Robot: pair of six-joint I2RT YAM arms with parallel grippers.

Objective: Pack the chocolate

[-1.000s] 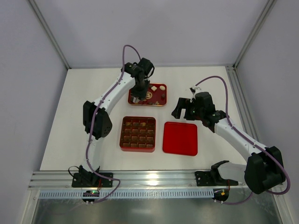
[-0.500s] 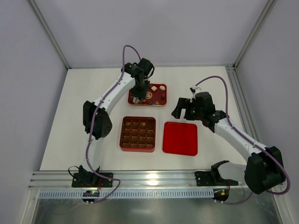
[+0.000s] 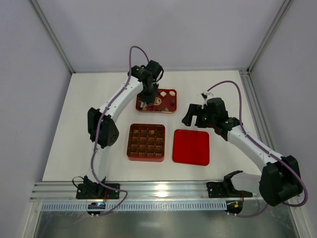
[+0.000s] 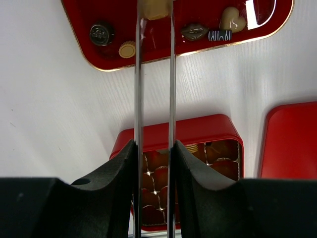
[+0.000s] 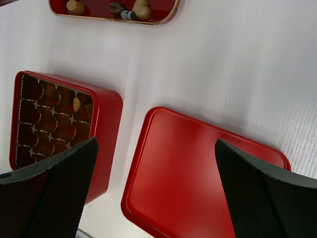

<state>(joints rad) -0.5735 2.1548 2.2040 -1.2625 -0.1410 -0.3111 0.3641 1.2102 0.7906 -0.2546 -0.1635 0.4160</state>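
Several chocolate pieces lie in a shallow red tray: a dark round one, a tan round one, a dark leaf and a white heart. My left gripper is shut on thin metal tweezers, whose tips pinch a tan chocolate over the tray. In the top view this gripper hangs over the tray's left end. The red box with brown compartments holds one gold piece. My right gripper stands open above the red lid, holding nothing.
The box sits on the table below the tray, and the flat lid lies just right of the box. Metal frame posts and a rail border the white table at the back, right and front.
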